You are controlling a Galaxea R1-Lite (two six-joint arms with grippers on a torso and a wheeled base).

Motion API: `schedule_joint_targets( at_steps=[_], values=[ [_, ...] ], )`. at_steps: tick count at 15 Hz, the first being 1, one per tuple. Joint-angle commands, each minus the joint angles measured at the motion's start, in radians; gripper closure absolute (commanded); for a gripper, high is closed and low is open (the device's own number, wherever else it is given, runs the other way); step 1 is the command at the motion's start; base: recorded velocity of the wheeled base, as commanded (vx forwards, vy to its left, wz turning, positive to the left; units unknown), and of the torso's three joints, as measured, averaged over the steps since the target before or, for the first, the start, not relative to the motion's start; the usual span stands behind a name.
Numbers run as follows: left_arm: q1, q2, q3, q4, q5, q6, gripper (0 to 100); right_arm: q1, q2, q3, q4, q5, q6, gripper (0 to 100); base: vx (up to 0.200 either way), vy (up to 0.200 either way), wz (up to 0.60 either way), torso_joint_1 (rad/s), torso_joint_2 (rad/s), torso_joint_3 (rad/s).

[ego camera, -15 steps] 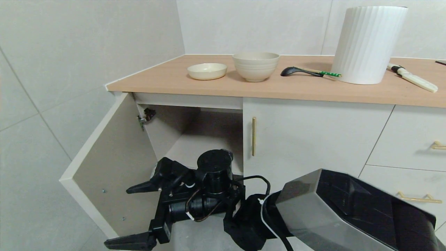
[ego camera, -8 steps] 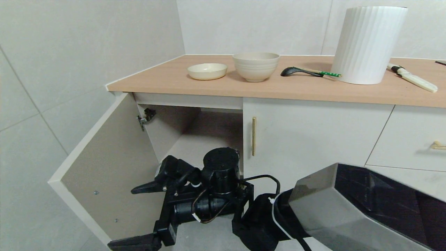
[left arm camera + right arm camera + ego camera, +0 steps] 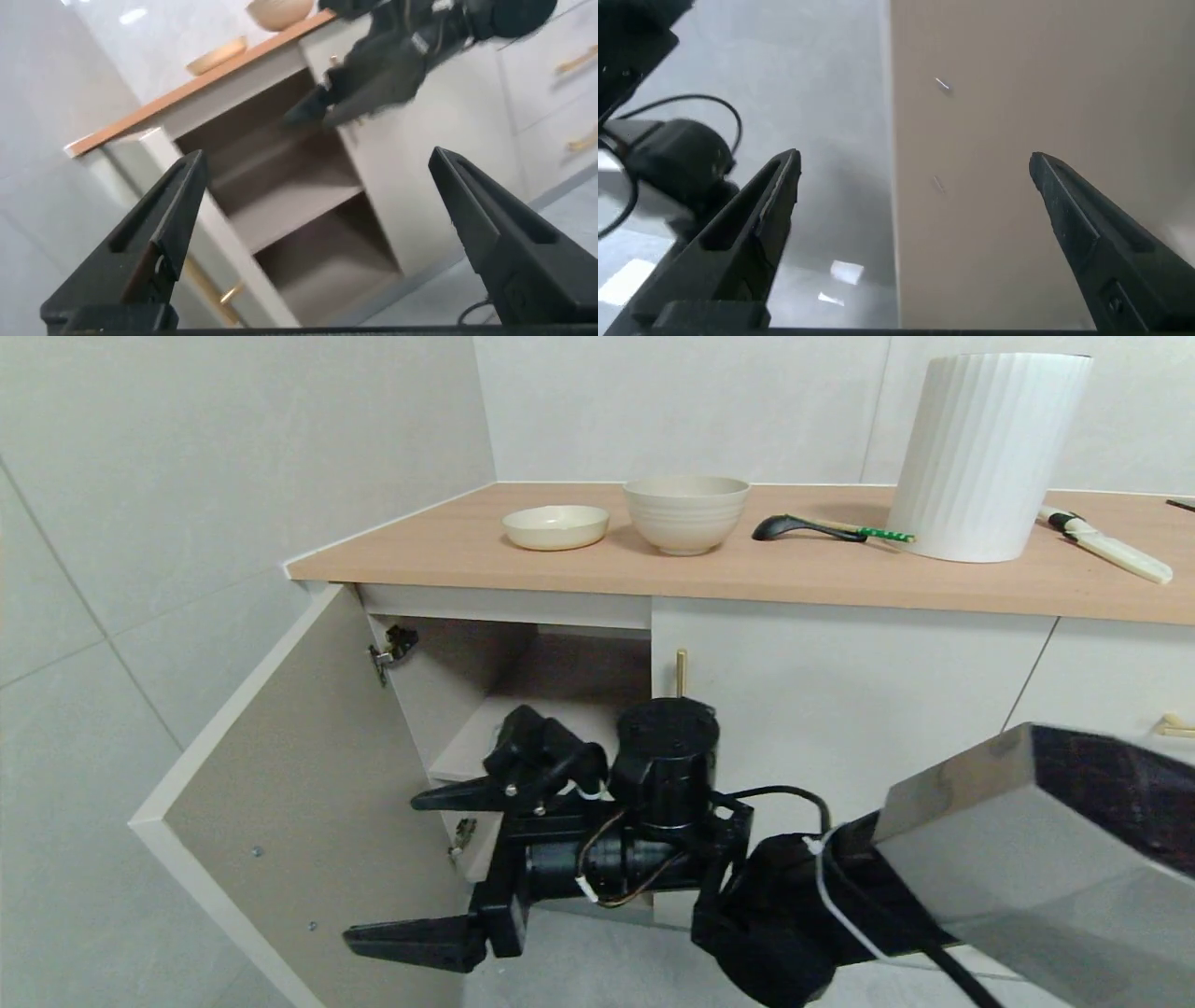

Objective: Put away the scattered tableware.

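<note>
On the wooden countertop (image 3: 485, 555) stand a shallow cream dish (image 3: 555, 525) and a cream bowl (image 3: 686, 512). Beside them lie a black spoon (image 3: 794, 527) and green-tipped chopsticks (image 3: 873, 533). The left cabinet door (image 3: 308, 784) hangs open, showing a bare shelf (image 3: 551, 728). My right gripper (image 3: 434, 868) is open and holds nothing, level with the shelf, just in front of the opening. Its wrist view (image 3: 913, 163) faces the door's inner face (image 3: 1036, 112). My left gripper (image 3: 318, 159) is open low down and looks up at the cabinet, the bowl (image 3: 278, 11) and the dish (image 3: 217, 58).
A tall white ribbed container (image 3: 990, 453) stands at the counter's back right, with a cream-handled knife (image 3: 1106, 546) beside it. The closed right door has a gold handle (image 3: 681, 663); drawers with gold pulls (image 3: 1172, 723) lie further right. A tiled wall bounds the left side.
My right gripper has risen and shifted right, from low beside the door to shelf height. The door swung slightly wider early on, then stayed still.
</note>
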Motion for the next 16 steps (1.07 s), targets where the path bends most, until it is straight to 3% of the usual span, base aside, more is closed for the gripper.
schedule_joint_targets(
  at_steps=[1, 3, 4, 5, 7, 10, 12, 13, 14, 15, 16],
  values=[
    [0.001, 0.007, -0.021, 0.004, -0.018, -0.007, 0, -0.109, -0.236, 0.254, -0.059, -0.006, 0.003, 0, 0.0, 0.0, 0.0, 0.0, 0.0, 0.0],
    [-0.001, 0.148, -0.241, 0.111, -0.084, -0.091, 0, -0.255, -0.521, 0.542, -0.062, -0.008, 0.002, 0, 0.0, 0.0, 0.0, 0.0, 0.0, 0.0],
    [-0.002, 0.235, -0.334, 0.139, -0.167, -0.119, 0, -0.338, -0.638, 0.656, -0.06, -0.011, -0.003, 0, 0.0, 0.0, 0.0, 0.0, 0.0, 0.0],
    [-0.001, 0.327, -0.399, 0.148, -0.271, -0.12, 0, -0.436, -0.768, 0.778, -0.056, -0.011, -0.012, 0, 0.0, 0.0, 0.0, 0.0, 0.0, 0.0],
    [0.001, 0.473, -0.435, 0.144, -0.381, -0.102, 0, -0.617, -1.013, 0.978, -0.054, -0.011, -0.03, 0, 0.0, 0.0, 0.0, 0.0, 0.0, 0.0],
    [-0.004, 0.672, -0.439, 0.111, -0.392, -0.034, 0, -0.76, -1.302, 1.133, -0.013, -0.011, -0.096, 0, 0.0, 0.0, 0.0, 0.0, 0.0, 0.0],
    [-0.004, 0.774, -0.443, 0.065, -0.357, 0.03, 0, -0.784, -1.383, 1.153, 0.064, -0.01, -0.135, 0, 0.0, 0.0, 0.0, 0.0, 0.0, 0.0],
    [-0.033, 0.82, -0.462, 0.058, -0.233, 0.087, 0, -0.784, -1.397, 1.148, 0.102, -0.01, -0.136, 0, 0.0, 0.0, 0.0, 0.0, 0.0, 0.0],
    [-0.093, 0.823, -0.474, 0.062, -0.133, 0.099, 0, -0.786, -1.385, 1.142, 0.105, -0.01, -0.138, 0, 0.0, 0.0, 0.0, 0.0, 0.0, 0.0],
    [-0.145, 0.824, -0.483, 0.067, -0.09, 0.101, 0, -0.786, -1.374, 1.142, 0.105, -0.01, -0.136, 0, 0.0, 0.0, 0.0, 0.0, 0.0, 0.0],
    [-0.265, 0.839, -0.515, 0.099, 0.011, 0.101, 0, -0.786, -1.357, 1.142, 0.105, -0.008, -0.136, 0, 0.0, 0.0, 0.0, 0.0, 0.0, 0.0]
  ],
)
